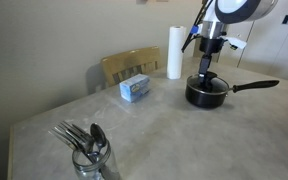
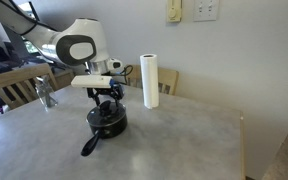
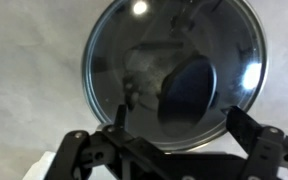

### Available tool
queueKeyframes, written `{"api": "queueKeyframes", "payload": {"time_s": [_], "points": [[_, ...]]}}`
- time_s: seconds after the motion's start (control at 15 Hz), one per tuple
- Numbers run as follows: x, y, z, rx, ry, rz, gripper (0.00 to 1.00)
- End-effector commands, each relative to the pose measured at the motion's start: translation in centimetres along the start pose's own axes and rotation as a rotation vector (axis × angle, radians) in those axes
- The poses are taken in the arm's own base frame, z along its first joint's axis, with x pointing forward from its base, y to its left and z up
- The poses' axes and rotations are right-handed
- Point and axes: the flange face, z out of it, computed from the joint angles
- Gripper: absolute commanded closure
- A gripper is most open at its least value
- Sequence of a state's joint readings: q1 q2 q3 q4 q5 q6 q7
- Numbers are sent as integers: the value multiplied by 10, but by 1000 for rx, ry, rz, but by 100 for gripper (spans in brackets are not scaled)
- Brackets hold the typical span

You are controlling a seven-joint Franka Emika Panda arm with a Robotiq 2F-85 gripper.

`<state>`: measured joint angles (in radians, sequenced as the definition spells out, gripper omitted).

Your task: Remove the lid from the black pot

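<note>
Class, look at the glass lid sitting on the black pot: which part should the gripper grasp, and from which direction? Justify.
Grip the dark knob at the centre of the lid, coming straight down from above. The lid lies flat on the black pot, so the knob is the only raised part the fingers can close around.

no readable text, labels or numbers anywhere

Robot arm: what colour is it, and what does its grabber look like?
The arm is white and chunky, with a dark round disc on one joint. A flat white block sits at its wrist. The gripper is black, with two jointed fingers showing in the wrist view.
</note>
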<state>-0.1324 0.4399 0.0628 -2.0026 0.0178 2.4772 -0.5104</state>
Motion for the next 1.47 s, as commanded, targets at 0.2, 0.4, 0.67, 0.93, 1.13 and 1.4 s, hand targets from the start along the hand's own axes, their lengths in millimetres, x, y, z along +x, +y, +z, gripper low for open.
{"api": "queueKeyframes", "payload": {"time_s": [0.2,0.4,0.67,0.93,1.13,1.4], "points": [[-11,-6,-3,-114,-148,-119,0],[-10,-10,-7,-155,-179,-151,0],[-9,-14,-7,-112,-165,-145,0],[-13,-6,-2,-56,-153,-64,0],[-17,1,-2,-39,-153,-20,0],[-18,5,-2,-13,-127,16,27]]}}
